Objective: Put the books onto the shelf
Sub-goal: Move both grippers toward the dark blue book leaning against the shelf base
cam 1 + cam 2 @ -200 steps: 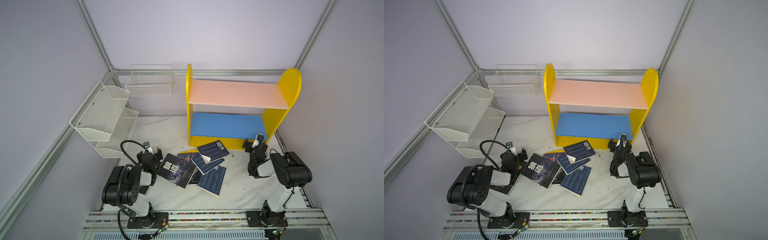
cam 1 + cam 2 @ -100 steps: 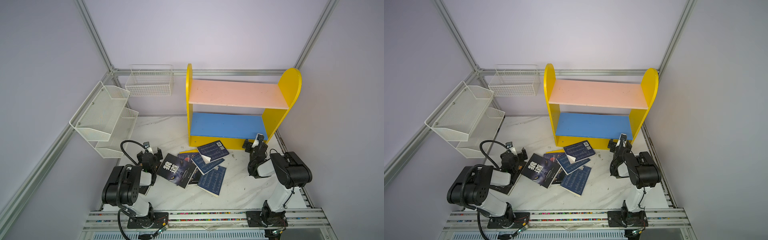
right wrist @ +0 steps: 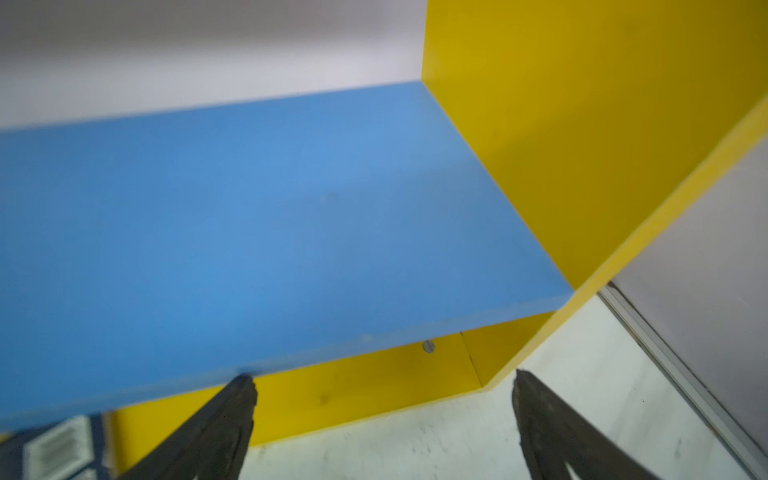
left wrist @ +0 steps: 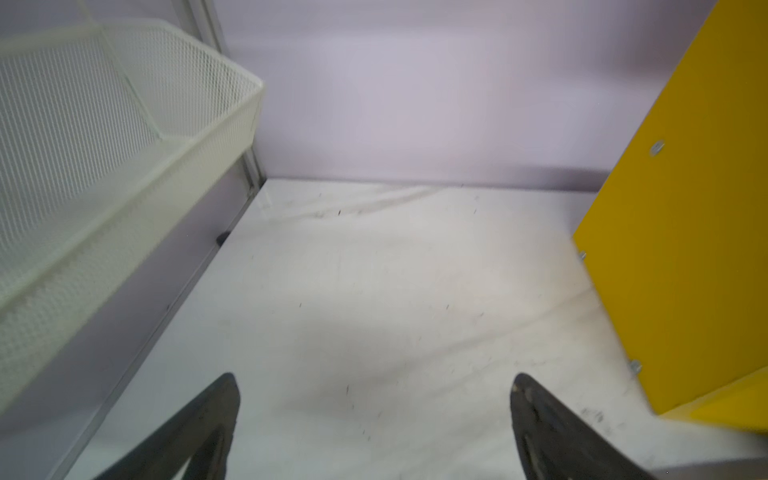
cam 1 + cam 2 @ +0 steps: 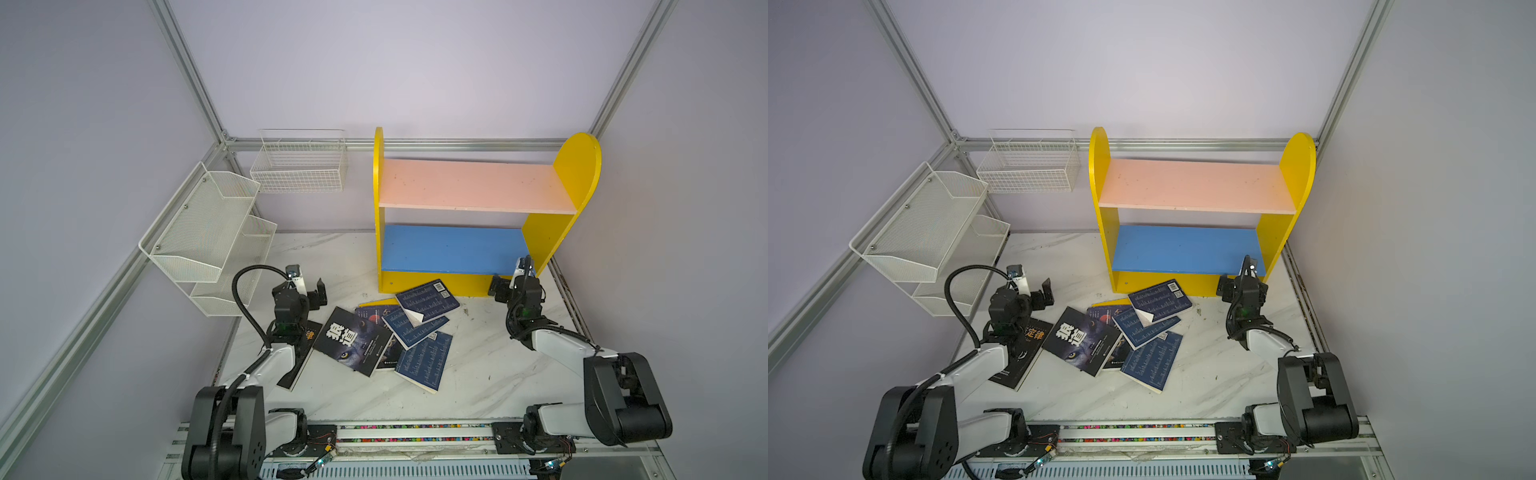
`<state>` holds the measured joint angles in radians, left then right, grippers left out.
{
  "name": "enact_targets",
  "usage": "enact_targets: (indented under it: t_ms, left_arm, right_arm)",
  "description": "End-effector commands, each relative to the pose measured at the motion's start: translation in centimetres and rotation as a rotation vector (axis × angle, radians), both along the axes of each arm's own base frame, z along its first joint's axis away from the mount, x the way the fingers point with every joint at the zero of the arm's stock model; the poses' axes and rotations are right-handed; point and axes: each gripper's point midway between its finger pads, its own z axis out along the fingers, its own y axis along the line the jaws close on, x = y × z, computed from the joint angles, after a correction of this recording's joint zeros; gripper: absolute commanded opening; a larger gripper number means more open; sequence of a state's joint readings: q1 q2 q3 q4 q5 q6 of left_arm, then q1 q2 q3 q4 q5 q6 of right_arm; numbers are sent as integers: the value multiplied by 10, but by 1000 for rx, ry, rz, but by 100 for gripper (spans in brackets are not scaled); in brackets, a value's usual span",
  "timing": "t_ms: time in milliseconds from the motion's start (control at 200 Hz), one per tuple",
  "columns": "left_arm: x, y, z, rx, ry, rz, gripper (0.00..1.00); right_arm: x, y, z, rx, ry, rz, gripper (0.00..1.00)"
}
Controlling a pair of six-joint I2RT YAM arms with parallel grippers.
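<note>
The books (image 5: 386, 332) are seen scattered flat at the lower centre of the frame, just in front of the bare shelf (image 5: 449, 249). The left gripper (image 5: 308, 282) and right gripper (image 5: 510, 277) are held spread wide with nothing grasped, presumably readied for a first pick.

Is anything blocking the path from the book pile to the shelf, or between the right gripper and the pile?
Nothing visible does. The shelf's pink board and blue board are both bare, and the books lie right in front of it. Only bare table separates the open right gripper from the pile.
</note>
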<state>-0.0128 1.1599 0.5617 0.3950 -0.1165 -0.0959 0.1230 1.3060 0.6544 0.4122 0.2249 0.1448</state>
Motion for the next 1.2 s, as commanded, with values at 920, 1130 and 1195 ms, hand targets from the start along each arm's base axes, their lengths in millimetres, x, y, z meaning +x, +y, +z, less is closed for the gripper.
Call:
enact_targets:
  t_ms: [920, 1130, 1195]
  left_arm:
    - [-16, -209, 52, -731, 511, -591, 100]
    - [-11, -226, 13, -630, 603, -616, 100]
    - [-3, -229, 3, -611, 616, -595, 100]
  right_arm:
    - [-48, 177, 83, 545, 113, 267, 97]
    - [-50, 174, 29, 429, 226, 256, 95]
    - [-48, 169, 5, 386, 265, 218, 96]
